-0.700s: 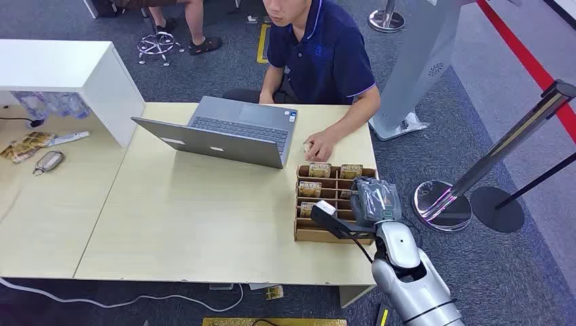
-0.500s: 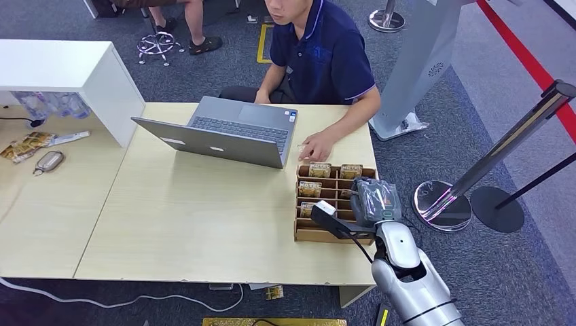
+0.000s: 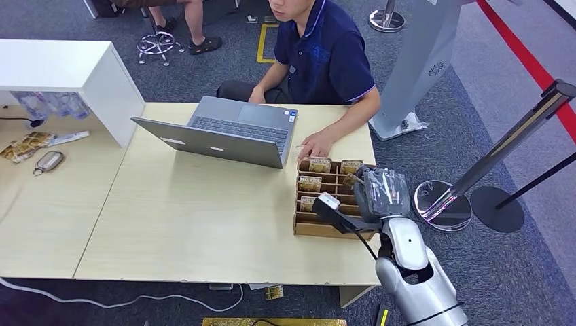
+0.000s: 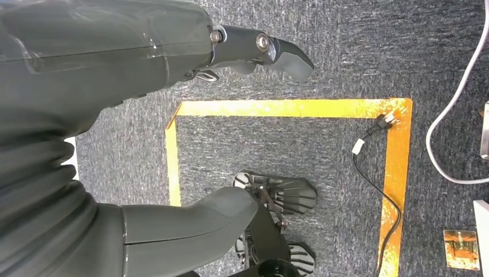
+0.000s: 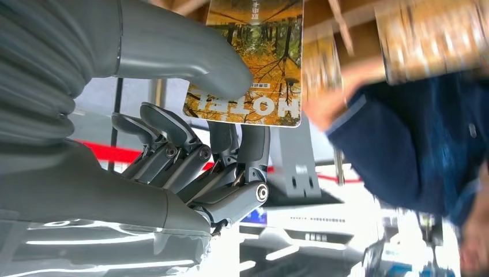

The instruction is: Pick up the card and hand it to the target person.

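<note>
My right hand (image 5: 190,115) now pinches the card (image 5: 254,63) between thumb and fingers and has lifted it just above the wooden card rack (image 3: 326,227) at the surface's (image 3: 204,224) right edge. That means the pick is done; next I judge I must carry it to the person (image 3: 326,54) seated at the far edge. My left hand (image 4: 144,115) hangs low, holding nothing.

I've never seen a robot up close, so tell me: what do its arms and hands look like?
The right arm is smooth, rounded silver metal with a dark joint ring, and a black cable runs along it. The right hand has a grey ribbed cover under clear plastic, a thick grey thumb and darker jointed fingers with visible screws. The left hand looks alike: dark grey, glossy plastic-wrapped.
</note>
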### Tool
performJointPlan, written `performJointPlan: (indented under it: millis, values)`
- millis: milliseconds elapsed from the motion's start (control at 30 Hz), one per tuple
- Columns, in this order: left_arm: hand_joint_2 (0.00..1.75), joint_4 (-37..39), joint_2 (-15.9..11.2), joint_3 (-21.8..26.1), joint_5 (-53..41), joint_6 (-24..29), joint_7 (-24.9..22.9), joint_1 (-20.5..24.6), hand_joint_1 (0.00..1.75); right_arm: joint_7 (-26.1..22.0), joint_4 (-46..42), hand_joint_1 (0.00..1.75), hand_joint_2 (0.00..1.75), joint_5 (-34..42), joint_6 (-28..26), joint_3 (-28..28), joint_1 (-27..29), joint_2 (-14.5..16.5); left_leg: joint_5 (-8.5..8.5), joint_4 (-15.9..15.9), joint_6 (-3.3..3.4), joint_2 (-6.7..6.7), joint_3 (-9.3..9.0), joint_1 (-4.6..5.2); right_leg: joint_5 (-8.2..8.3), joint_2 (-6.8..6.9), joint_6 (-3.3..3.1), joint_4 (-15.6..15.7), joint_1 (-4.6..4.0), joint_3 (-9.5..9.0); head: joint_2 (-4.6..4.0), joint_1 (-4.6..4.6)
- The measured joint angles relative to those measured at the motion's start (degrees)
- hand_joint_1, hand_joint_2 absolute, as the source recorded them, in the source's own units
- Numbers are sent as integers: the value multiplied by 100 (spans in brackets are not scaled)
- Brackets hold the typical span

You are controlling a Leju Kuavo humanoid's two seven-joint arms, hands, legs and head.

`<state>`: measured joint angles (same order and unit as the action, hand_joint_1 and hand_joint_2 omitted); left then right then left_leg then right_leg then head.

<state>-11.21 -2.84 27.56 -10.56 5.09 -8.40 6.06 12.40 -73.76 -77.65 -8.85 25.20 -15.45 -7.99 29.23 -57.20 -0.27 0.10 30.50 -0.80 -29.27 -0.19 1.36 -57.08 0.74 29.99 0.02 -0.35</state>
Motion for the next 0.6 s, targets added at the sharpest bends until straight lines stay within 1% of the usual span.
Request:
performJointPlan:
  millis: [167,300,433,500,600]
  values:
    - [175,0,-7,0,-3,-21,4,-8,0,8,-1088,175,175,-104,349,-160,-112,-74,0,0,0,-1,0,0,0,0,0,0,0,0,0,1]
    - [175,0,-7,-2,-63,-74,15,-8,0,-86,-1579,175,175,-15,416,-231,-320,-121,0,0,0,-1,-1,0,0,-2,0,0,0,-1,0,1]
    - [175,0,-10,-4,-163,-189,27,-6,0,-258,-1549,175,175,235,153,-249,-612,-136,0,1,0,-1,1,0,1,-1,1,-1,0,-1,0,1]
    - [175,0,-21,-16,-232,-271,53,-2,0,-383,-1310,175,175,367,-90,-247,-859,-134,0,1,0,-1,2,0,2,-1,1,-2,0,-2,0,1]
    - [175,0,-42,-68,-324,-387,90,6,0,-551,-690,175,175,455,-393,-241,-1278,-108,-2,1,1,1,2,0,2,2,2,-3,0,-3,0,1]
